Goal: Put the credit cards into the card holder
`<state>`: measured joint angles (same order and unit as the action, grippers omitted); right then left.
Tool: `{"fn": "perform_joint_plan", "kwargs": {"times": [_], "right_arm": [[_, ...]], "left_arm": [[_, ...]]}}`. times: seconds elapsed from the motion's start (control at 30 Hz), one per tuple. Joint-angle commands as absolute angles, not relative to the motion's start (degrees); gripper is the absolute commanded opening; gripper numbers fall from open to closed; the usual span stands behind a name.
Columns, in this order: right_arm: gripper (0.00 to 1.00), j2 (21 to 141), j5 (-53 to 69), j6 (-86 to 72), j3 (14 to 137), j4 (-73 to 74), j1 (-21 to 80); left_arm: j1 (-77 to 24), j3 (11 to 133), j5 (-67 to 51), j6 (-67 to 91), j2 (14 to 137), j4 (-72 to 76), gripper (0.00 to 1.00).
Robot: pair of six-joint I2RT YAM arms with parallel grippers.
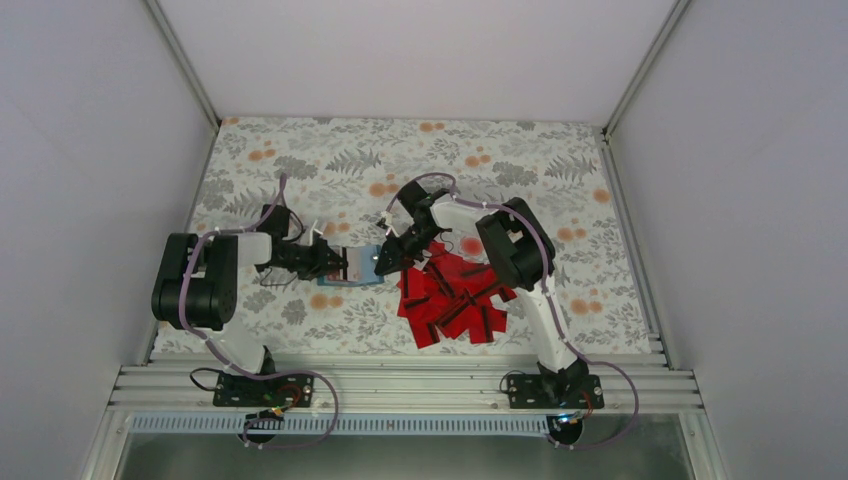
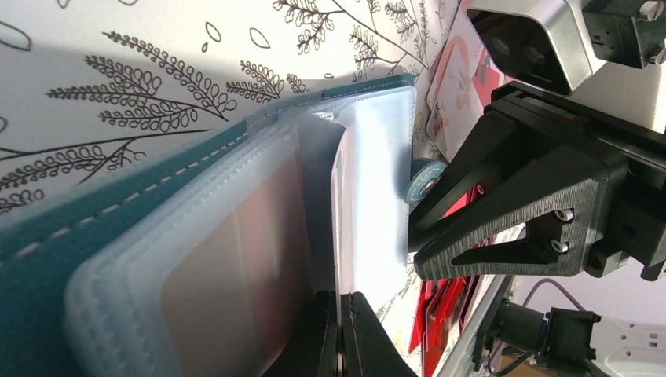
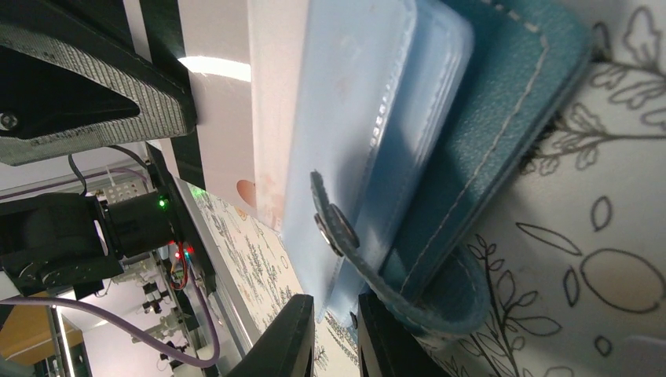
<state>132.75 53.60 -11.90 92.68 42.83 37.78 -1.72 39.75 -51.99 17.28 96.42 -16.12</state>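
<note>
The teal card holder [image 1: 362,270] lies open on the table between my two grippers, clear pockets up; it also shows in the left wrist view [image 2: 118,228] and the right wrist view [image 3: 487,118]. My left gripper [image 1: 338,263] [image 2: 343,314] is shut on a white-faced credit card [image 3: 220,118] with a red spot. The card's far edge sits under a clear pocket leaf [image 3: 353,118]. My right gripper [image 1: 383,258] [image 3: 336,334] is nearly shut on the holder's pocket edge beside the snap tab [image 3: 334,228]. The other red credit cards [image 1: 455,300] lie heaped on the right.
Metal rails [image 1: 400,385] run along the table's near edge. White walls enclose the floral table cover [image 1: 400,160]. The two grippers are close together over the holder. Some red cards [image 2: 436,306] lie just past the right gripper.
</note>
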Motion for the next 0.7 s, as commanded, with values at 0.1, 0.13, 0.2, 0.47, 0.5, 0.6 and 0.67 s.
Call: {"fn": "perform_joint_plan", "kwargs": {"times": [0.1,0.13,0.2,0.47,0.5,0.6,0.67], "right_arm": [[0.16,136.8,47.7,-11.2,91.5,44.1,38.4],[0.16,136.8,47.7,-11.2,91.5,44.1,38.4],[0.16,136.7,47.7,-11.2,91.4,44.1,38.4],[0.15,136.7,47.9,-11.5,91.1,43.9,38.5],[0.15,136.6,48.0,-11.5,91.1,43.9,38.5],[0.15,136.6,48.1,-11.5,91.0,43.7,38.5],[0.15,136.5,48.2,-11.6,90.8,43.5,38.5]], "left_arm": [[-2.1,37.6,-53.3,18.7,96.8,-12.9,0.02],[-2.1,37.5,-53.4,18.7,96.8,-12.7,0.02],[-2.1,37.4,-53.4,18.7,96.8,-12.5,0.02],[-2.9,35.4,-54.6,20.7,96.8,-8.5,0.02],[-3.2,35.2,-54.6,20.9,96.9,-8.0,0.02],[-3.8,34.6,-54.9,21.9,97.1,-6.6,0.02],[-4.1,34.3,-54.8,22.3,96.9,-6.0,0.03]]}}
